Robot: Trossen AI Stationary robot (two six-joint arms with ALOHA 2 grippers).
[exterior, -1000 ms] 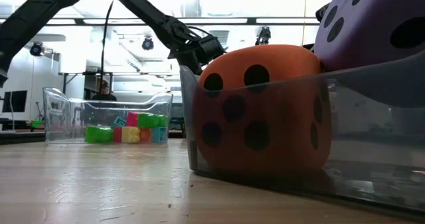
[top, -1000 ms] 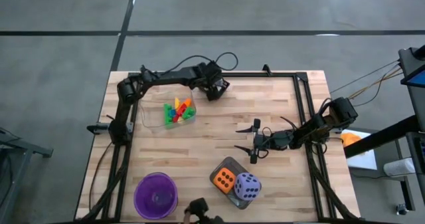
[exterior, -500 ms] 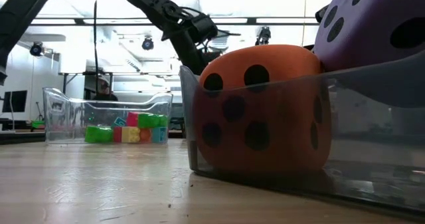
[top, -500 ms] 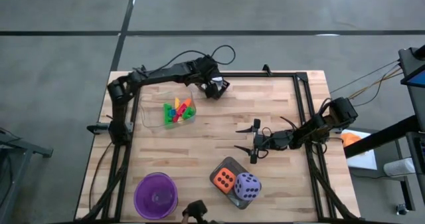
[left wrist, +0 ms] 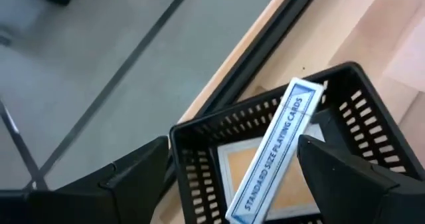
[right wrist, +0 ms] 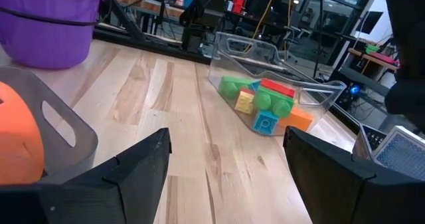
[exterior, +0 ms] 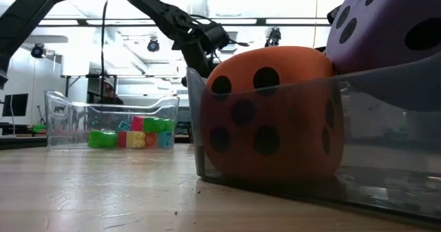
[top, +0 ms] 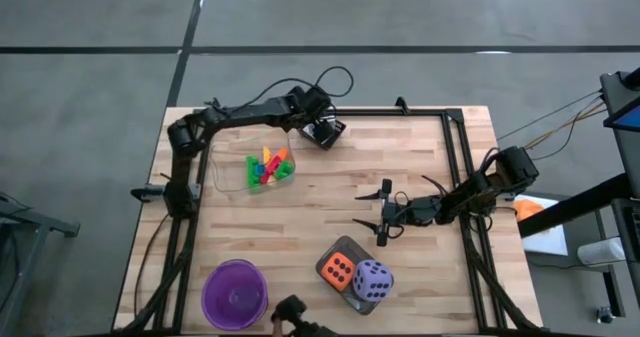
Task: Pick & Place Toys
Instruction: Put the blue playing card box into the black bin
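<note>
Only readable text I can spot is on the card box (left wrist: 275, 154) leaning in the black basket (left wrist: 199, 151) in the left wrist view: "STANDARD SIZE PLAYING CARDS" in blue letters down its white edge. Nothing else is legible.

Orange die (top: 339, 269) and purple die (top: 372, 279), both dark-dotted.
</note>
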